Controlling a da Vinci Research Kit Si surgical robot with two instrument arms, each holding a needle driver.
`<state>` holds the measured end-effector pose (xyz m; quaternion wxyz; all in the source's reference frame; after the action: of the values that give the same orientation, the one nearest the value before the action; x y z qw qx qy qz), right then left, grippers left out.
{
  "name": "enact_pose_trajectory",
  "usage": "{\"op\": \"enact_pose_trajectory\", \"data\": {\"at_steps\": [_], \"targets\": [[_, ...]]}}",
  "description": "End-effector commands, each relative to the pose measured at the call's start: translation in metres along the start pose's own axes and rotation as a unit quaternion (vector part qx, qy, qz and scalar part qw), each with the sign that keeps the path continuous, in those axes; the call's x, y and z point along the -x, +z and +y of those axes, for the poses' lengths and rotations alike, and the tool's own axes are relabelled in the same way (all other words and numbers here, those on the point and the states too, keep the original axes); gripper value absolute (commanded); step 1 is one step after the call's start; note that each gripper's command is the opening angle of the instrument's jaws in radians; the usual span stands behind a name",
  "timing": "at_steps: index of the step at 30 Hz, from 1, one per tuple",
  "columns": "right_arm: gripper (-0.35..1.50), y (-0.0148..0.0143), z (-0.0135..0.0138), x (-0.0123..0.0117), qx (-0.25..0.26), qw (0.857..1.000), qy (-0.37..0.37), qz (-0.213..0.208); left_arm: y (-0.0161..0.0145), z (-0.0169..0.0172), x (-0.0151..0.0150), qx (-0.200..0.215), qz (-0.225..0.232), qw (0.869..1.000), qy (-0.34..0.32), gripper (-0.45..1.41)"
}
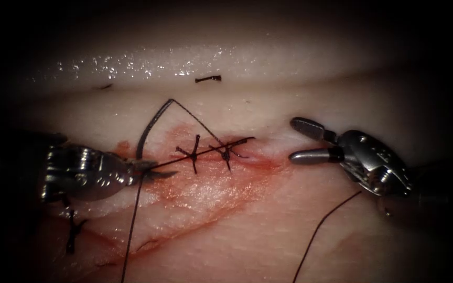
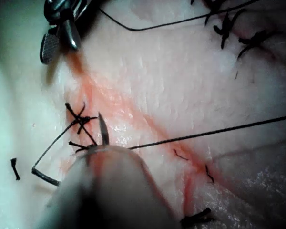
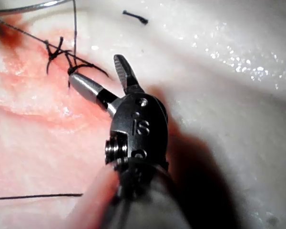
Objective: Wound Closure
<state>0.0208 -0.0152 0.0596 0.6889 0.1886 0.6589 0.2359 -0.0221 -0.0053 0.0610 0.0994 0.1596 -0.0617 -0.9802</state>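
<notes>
A: What does each pincer hold?
B: Left pincer (image 1: pixel 150 170) grips the needle (image 1: pixel 150 126) near one end, left of the knots (image 1: pixel 211 152), clear of the tissue (image 1: pixel 268 230); right pincer (image 1: pixel 302 141) gapes, holding nothing.
A: Handling advice?
B: Probably keep the grip firm and the thread (image 1: pixel 132 220) slack. The needle is thin, silvery, arched.
</notes>
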Motion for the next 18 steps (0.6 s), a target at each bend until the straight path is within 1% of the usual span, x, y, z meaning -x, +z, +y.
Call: {"op": "enact_pose_trajectory", "data": {"at_steps": [1, 2, 3, 5, 6, 7, 8, 9, 10, 13, 16, 18], "targets": [[1.15, 0.0019, -0.0004, -0.0001, -0.001, 1.0, -0.005, -0.006, 0.0003, -0.0004, -0.0002, -0.015, -0.024, 0.999, 0.029, -0.45], [1.2, 0.003, -0.0013, -0.0002, -0.005, 1.0, -0.003, -0.007, -0.0004, -0.001, 0.0001, -0.046, -0.057, 0.995, 0.066, -0.45], [1.2, 0.0034, -0.0016, -0.0003, -0.009, 1.0, -0.002, -0.007, -0.0008, -0.0015, 0.0002, -0.067, -0.071, 0.992, 0.085, -0.45], [1.23, 0.0042, -0.0023, -0.0005, -0.014, 1.0, -0.001, -0.009, -0.0014, -0.0017, 0.0002, -0.093, -0.069, 0.989, 0.096, -0.45], [1.25, 0.0051, -0.0032, -0.0008, -0.022, 1.0, -0.002, -0.01, -0.0018, -0.0017, -0.0002, -0.126, -0.073, 0.985, 0.091, -0.45], [1.25, 0.0054, -0.0036, -0.0009, -0.026, 1.0, 0.002, -0.011, -0.0019, -0.0016, -0.0006, -0.132, -0.065, 0.986, 0.084, -0.45], [1.25, 0.0057, -0.0041, -0.0011, -0.031, 0.999, 0.003, -0.013, -0.0021, -0.0014, -0.0011, -0.132, -0.048, 0.987, 0.075, -0.45], [1.25, 0.0062, -0.0048, -0.0013, -0.038, 0.999, 0.008, -0.018, -0.0021, -0.0012, -0.0015, -0.128, -0.041, 0.988, 0.073, -0.45], [1.26, 0.0069, -0.0062, -0.0017, -0.052, 0.998, 0.019, -0.027, -0.0022, -0.0007, -0.0026, -0.123, -0.031, 0.99, 0.069, -0.45], [1.26, 0.0077, -0.0083, -0.0022, -0.069, 0.997, 0.024, -0.038, -0.0024, -0.0001, -0.004, -0.116, -0.016, 0.991, 0.064, -0.45], [1.18, 0.0087, -0.0109, -0.0025, -0.083, 0.994, 0.042, -0.063, -0.0022, -0.0001, -0.0053, -0.11, -0.006, 0.992, 0.058, -0.45], [0.98, 0.0095, -0.0125, -0.0028, -0.093, 0.991, 0.042, -0.089, -0.0018, -0.0004, -0.0057, -0.106, 0.001, 0.992, 0.061, -0.45]]}}
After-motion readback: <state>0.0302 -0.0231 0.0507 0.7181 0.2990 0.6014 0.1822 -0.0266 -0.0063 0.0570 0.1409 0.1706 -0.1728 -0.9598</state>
